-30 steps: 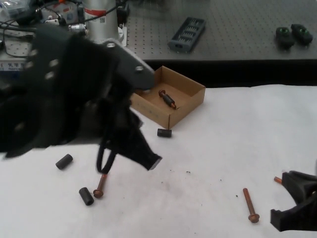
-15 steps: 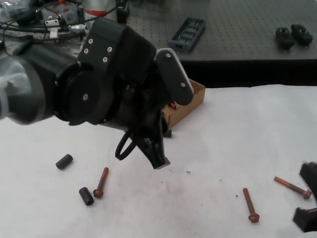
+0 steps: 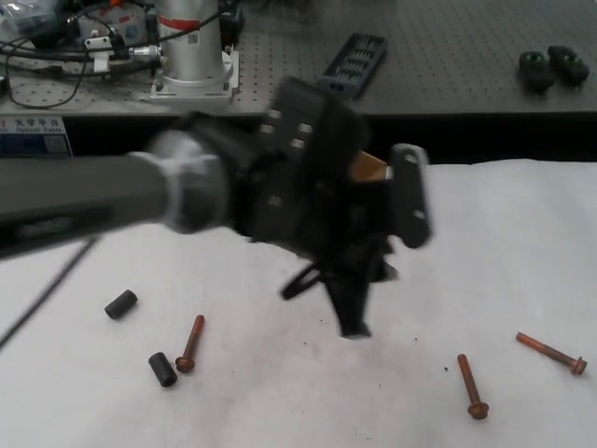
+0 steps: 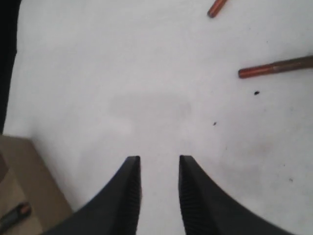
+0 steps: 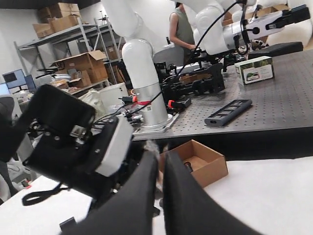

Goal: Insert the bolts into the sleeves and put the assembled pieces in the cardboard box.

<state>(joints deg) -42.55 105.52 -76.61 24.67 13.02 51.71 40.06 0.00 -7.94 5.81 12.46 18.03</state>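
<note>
My left gripper (image 3: 353,322) hangs over the white cloth in front of the cardboard box (image 3: 369,167), which the arm mostly hides. Its fingers (image 4: 132,188) stand open with nothing between them. Two copper bolts (image 4: 276,67) (image 4: 216,7) lie on the cloth beyond it, and a box corner (image 4: 29,171) holds an assembled piece (image 4: 14,215). The high view has bolts (image 3: 472,385) (image 3: 550,353) at the right, another bolt (image 3: 189,343) and two black sleeves (image 3: 120,304) (image 3: 161,369) at the left. My right gripper (image 5: 160,151) is raised, shut and holds nothing, facing the box (image 5: 208,166).
Behind the cloth runs a dark perforated bench with a black tray (image 3: 352,62), a metal post (image 3: 191,42) and cables. The left arm's long body (image 3: 112,201) spans the left half of the cloth. Bare cloth lies at the right (image 3: 504,243).
The left arm has swung right across the cloth, from the left side to the front of the box. The right gripper has drawn back out of the high view's lower right corner.
</note>
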